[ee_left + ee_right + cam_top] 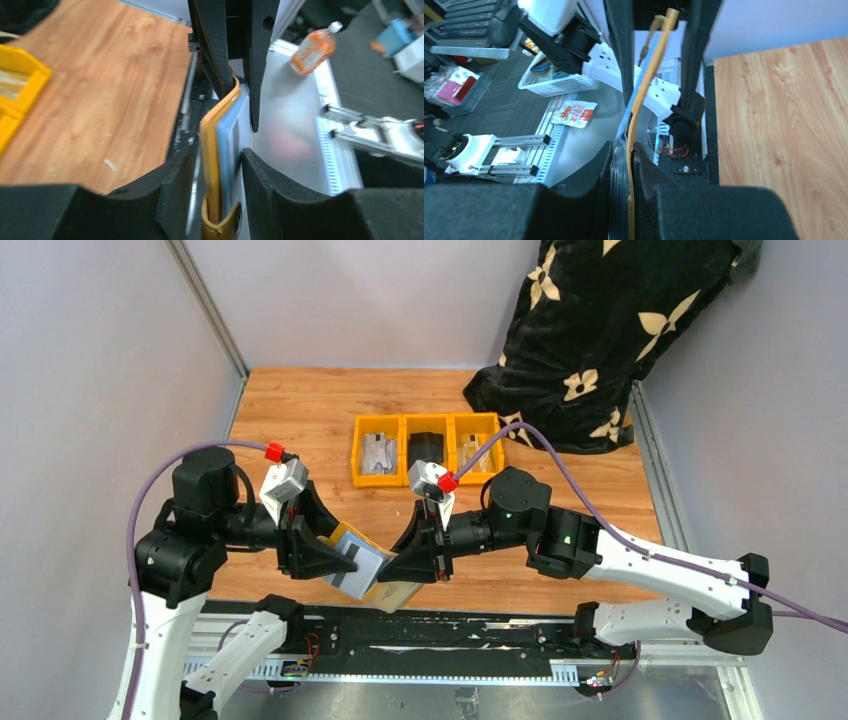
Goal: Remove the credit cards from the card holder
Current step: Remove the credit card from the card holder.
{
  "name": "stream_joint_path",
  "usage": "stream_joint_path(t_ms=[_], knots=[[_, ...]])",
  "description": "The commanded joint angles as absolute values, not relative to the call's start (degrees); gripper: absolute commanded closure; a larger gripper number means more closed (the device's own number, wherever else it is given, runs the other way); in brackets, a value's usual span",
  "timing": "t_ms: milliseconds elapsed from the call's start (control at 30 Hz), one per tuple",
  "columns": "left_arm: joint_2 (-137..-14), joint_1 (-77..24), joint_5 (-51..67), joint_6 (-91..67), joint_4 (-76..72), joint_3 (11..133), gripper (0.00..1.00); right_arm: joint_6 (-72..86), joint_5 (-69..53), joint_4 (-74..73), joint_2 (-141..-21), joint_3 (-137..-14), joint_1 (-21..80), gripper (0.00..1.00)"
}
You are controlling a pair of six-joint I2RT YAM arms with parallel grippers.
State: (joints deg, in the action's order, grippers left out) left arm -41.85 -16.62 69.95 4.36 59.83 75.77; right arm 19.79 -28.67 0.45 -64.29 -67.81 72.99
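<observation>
The mustard-tan card holder hangs above the table's near edge between both grippers. My right gripper is shut on one flap of it; in the right wrist view that flap is pinched edge-on between the pads. A pale blue-grey credit card sticks out toward my left gripper. In the left wrist view the card and the holder's edge stand between the left jaws. One finger touches the card. A thin gap shows between the other finger and the holder.
Three orange-yellow bins with small items stand in a row mid-table on the wooden top. A black floral bag leans in the far right corner. A metal rail runs along the near edge under the grippers.
</observation>
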Motion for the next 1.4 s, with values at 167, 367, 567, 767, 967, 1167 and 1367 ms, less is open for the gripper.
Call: stream_joint_path(t_ms=[167,367,567,767,967,1167,1367], knots=[[-44.0,-16.5,76.9,-2.0,60.0,75.4,0.52,23.1,-39.0,9.8,-62.8,-67.3,69.5,1.00],[-44.9,-16.5,78.3,-2.7,60.1,76.3,0.77,23.5,-42.7,10.5,-63.5,-66.8,68.7,1.00],[-45.7,-16.5,80.2,-3.9,60.2,76.9,0.89,23.3,-45.6,10.8,-64.1,-66.6,68.6,1.00],[-46.0,-16.5,79.9,-4.8,60.2,77.2,0.96,24.4,-48.4,11.3,-65.2,-66.4,67.2,1.00],[-46.3,-16.5,77.2,-5.3,60.1,77.9,1.00,30.3,-51.7,15.5,-67.5,-65.6,64.6,1.00],[-47.2,-16.3,71.9,-7.3,59.9,76.7,1.00,32.8,-52.2,17.0,-69.6,-65.6,63.0,0.75],[-47.7,-13.9,70.5,-14.1,56.3,74.2,1.00,34.1,-51.3,18.1,-67.7,-63.4,59.6,0.56]])
